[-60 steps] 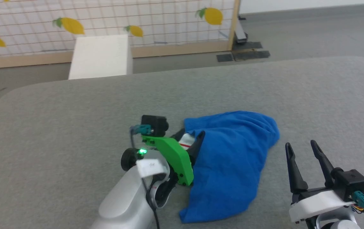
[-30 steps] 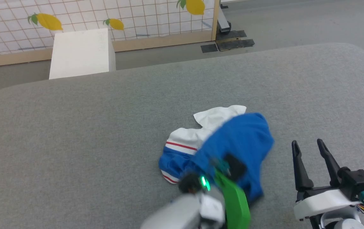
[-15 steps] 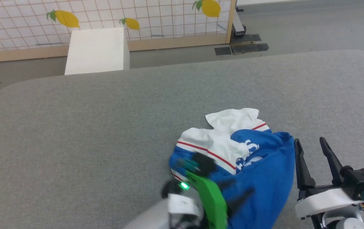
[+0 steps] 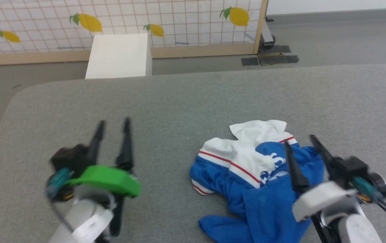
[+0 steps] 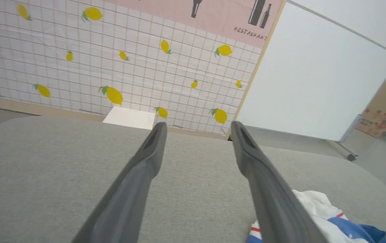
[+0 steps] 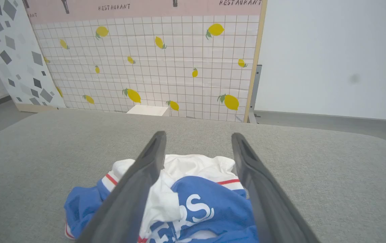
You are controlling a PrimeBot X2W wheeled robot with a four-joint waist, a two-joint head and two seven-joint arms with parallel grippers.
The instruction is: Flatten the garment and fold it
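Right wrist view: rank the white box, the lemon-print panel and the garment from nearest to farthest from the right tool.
From the right tool:
1. garment, crumpled on the table just beneath the tool.
2. white box, past the table's far edge, slightly left.
3. lemon-print panel, standing upright behind the box.

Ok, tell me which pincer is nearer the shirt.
Right. The right pincer hovers over the right side of the shirt; the left pincer is well off to its left, clear of it.
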